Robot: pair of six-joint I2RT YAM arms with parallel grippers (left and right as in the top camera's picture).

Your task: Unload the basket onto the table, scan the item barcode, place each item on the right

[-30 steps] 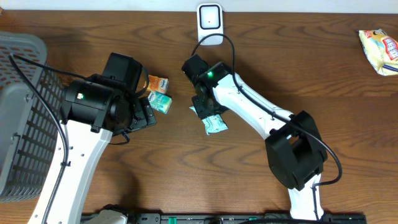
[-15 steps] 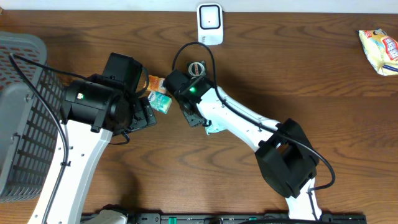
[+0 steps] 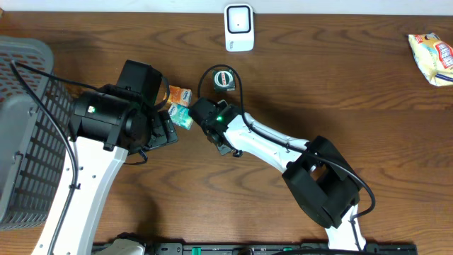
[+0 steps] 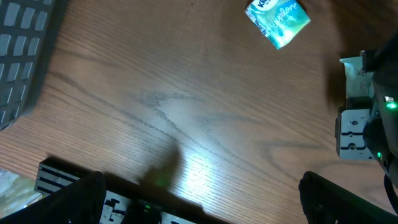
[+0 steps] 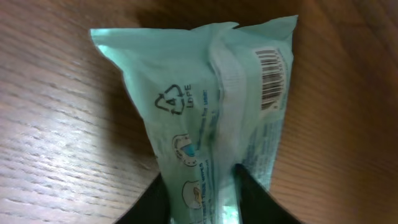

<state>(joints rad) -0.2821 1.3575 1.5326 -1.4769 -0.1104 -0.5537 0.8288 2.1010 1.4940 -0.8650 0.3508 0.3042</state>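
In the right wrist view a pale teal plastic packet fills the frame, and its barcode faces the camera at the upper right. My right gripper is closing on the packet's lower end, one black finger on each side. From overhead the right gripper sits left of centre and the arm hides the packet. The white scanner stands at the table's back edge. My left gripper is open over bare wood with nothing between its fingers, close to a second teal packet.
A second teal packet and an orange packet lie just left of the right wrist. A round tape measure sits behind it. A grey basket fills the left edge. A yellow snack bag lies at the far right.
The right arm swung left and away from the scanner, uncovering the tape measure. Its jaws narrowed onto the teal packet. The left arm has not moved.
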